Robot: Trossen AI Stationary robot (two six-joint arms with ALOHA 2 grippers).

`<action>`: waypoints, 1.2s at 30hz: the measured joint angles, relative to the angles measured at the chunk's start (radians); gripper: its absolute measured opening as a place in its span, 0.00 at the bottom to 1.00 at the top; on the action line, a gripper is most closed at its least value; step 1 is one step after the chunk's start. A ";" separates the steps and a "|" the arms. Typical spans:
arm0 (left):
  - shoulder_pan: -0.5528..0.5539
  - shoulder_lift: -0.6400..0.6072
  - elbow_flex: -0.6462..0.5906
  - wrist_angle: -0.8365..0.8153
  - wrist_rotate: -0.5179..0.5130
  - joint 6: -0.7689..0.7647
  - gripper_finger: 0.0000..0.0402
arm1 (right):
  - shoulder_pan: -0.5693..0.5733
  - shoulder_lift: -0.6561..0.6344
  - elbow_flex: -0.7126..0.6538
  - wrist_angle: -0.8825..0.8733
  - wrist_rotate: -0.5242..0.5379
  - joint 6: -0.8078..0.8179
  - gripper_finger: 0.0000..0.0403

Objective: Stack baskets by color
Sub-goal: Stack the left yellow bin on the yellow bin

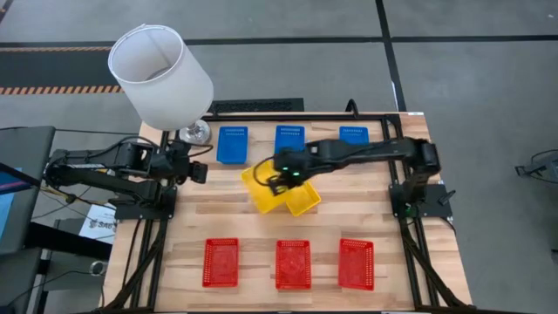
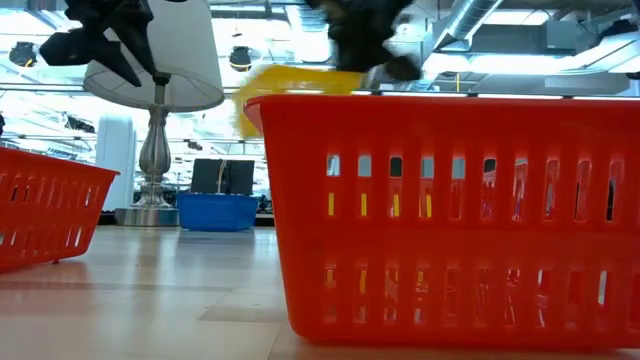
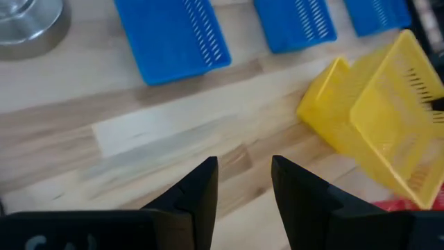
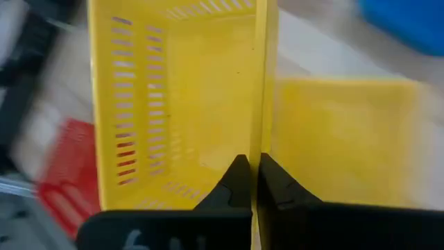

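Observation:
Two yellow baskets are at the table's middle. One yellow basket (image 1: 261, 190) is tilted and raised, with my right gripper (image 1: 284, 177) shut on it. The other yellow basket (image 1: 303, 202) lies beside and below it on the table. Three blue baskets (image 1: 232, 144) stand in the far row and three red baskets (image 1: 221, 262) in the near row, each on its bottom. My left gripper (image 3: 243, 187) stands open above the table's left part near the lamp, with nothing between its fingers. My right gripper pinches one side wall (image 4: 261, 118) of the yellow basket at its rim, one finger inside the basket and one outside. The fingers come slanting down from above. The basket hangs tilted below them, raised off the table (image 2: 290, 85). I cannot tell whether it touches the other yellow basket.
A lamp with a white shade (image 1: 161, 74) and a metal foot (image 1: 195, 133) stands at the far left corner. Bare wood (image 1: 218, 214) lies between the rows. In the low view the middle red basket (image 2: 450, 220) fills the foreground.

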 joint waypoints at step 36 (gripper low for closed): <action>0.000 0.000 0.000 0.049 -0.036 -0.028 0.31 | 0.002 -0.175 -0.631 0.455 -0.088 0.183 0.06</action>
